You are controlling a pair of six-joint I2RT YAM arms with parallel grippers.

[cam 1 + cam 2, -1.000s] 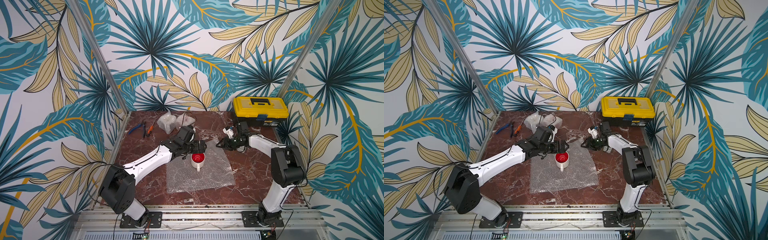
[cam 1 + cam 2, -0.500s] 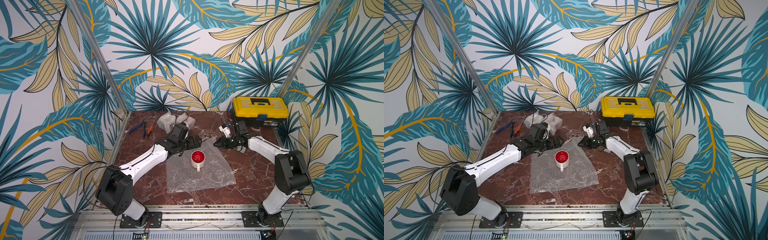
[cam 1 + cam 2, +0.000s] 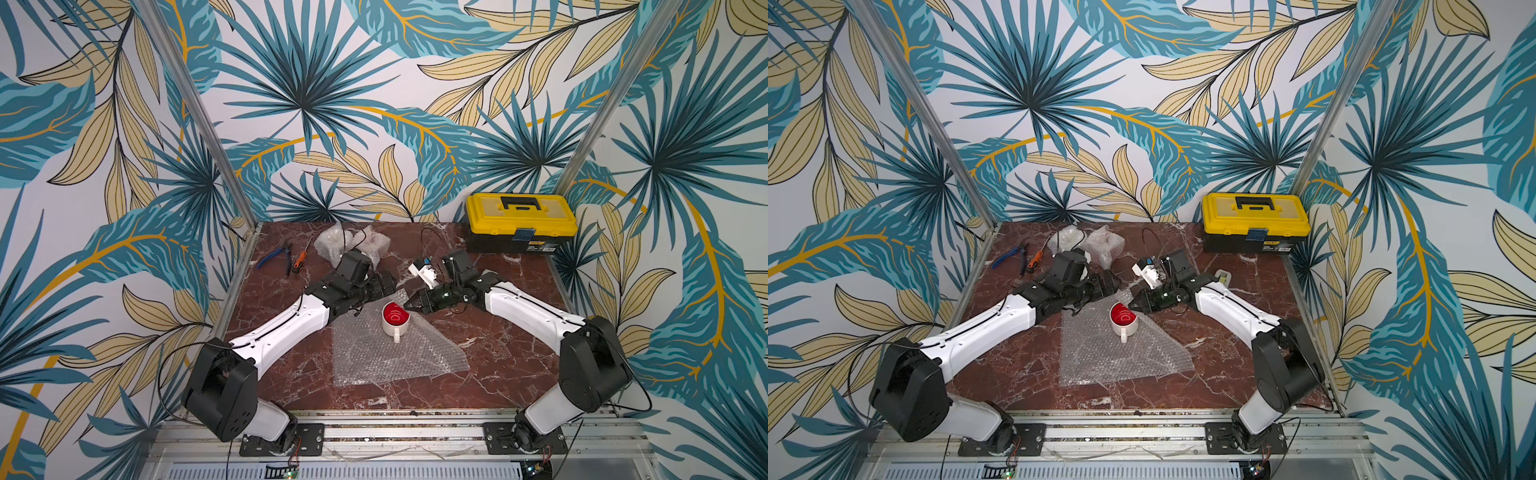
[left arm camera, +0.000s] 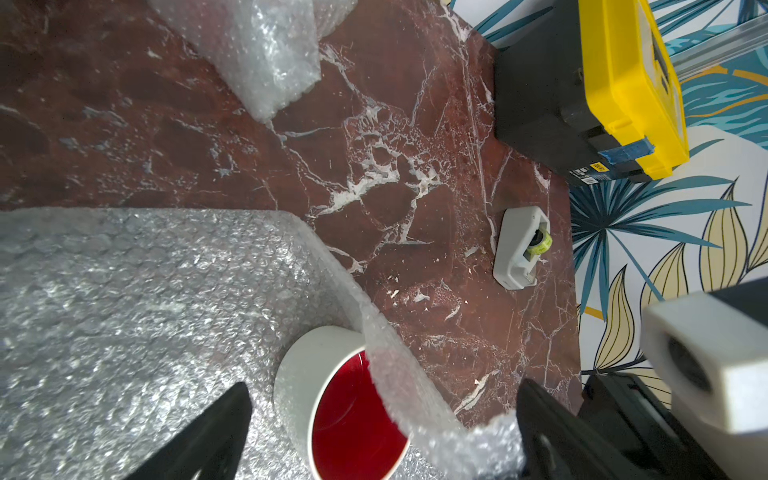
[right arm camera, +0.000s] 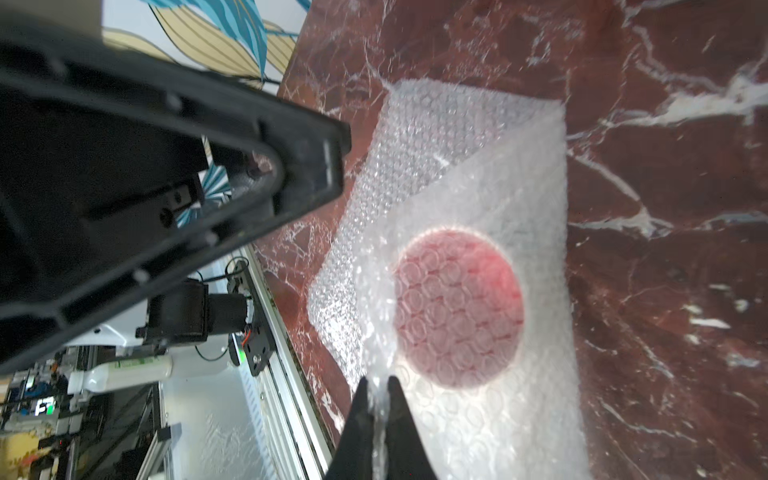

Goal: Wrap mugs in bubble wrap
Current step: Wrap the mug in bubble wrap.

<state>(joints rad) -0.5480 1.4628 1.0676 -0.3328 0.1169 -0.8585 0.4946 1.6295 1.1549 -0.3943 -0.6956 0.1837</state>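
The right gripper [image 5: 377, 388] is clamping bubble wrap [image 3: 395, 361], the left gripper [image 4: 380, 395] gaping. 2 bundles [image 3: 332, 247] seem done; the mug [image 3: 395, 328] is only starting.

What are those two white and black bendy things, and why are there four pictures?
They are two robot arms, each ending in a pincher called a gripper. Two pictures look down on the whole table from above; the other two come from small cameras on the arms' wrists. On the red marble table lies a bubble wrap sheet with a white mug, red inside, standing on it. Farther back are a yellow toolbox, blue pliers, an orange screwdriver, a tape dispenser and two bubble-wrapped bundles. The right gripper is shut, pinching the sheet's edge and holding it up against the mug. The left gripper is open near the mug, holding nothing.
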